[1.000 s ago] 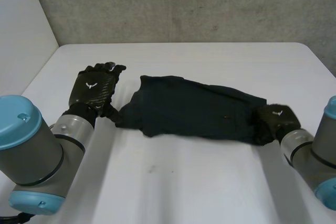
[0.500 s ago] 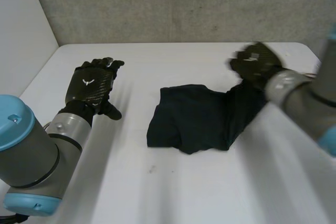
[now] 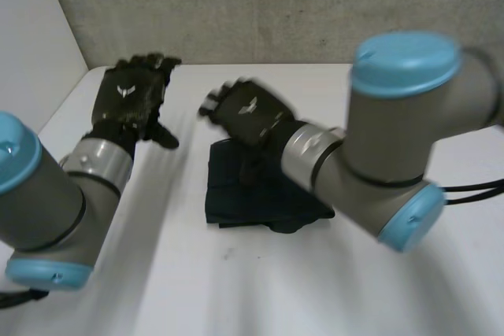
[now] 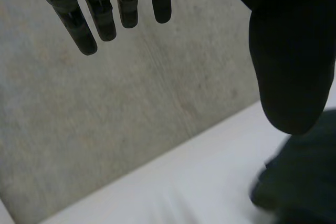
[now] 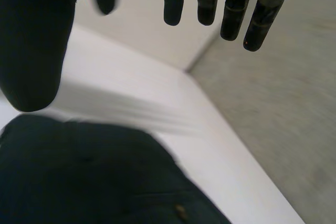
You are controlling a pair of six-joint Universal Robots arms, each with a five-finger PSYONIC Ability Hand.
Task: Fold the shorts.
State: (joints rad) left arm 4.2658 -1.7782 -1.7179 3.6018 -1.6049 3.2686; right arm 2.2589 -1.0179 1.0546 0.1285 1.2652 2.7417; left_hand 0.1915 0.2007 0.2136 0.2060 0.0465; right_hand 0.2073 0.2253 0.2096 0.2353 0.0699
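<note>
White table [image 3: 236, 289], smooth and flat; rough grey concrete wall [image 3: 315, 5] along far side, plain white side wall [image 3: 31, 29] at left.

Dark navy fabric shorts [image 3: 244, 194] lying on table near the middle, gathered into a compact, roughly square folded bundle, with a loose lobe of cloth at near right. Small button or rivet [image 5: 180, 211] visible on cloth in right wrist view.

Left hand [image 3: 130, 104], black, raised over far-left part of table, well apart from shorts. Fingers [image 4: 102, 19] straight and slightly spread, thumb [image 4: 289, 66] out to the side, nothing held. Edge of shorts visible beyond thumb in left wrist view.

Right hand [image 3: 248, 112], black, reaching in from right across table, above far edge of shorts. Fingers [image 5: 207, 3] straight, close side by side, pointing toward far-left corner; thumb [image 5: 31, 51] apart from them; nothing pinched. Cloth under palm, fingertips clear of it. Palm contact with cloth: cannot tell.

Right arm [image 3: 394, 139], grey with light-blue caps, angled over right half of table, covering right end of shorts in head view.
</note>
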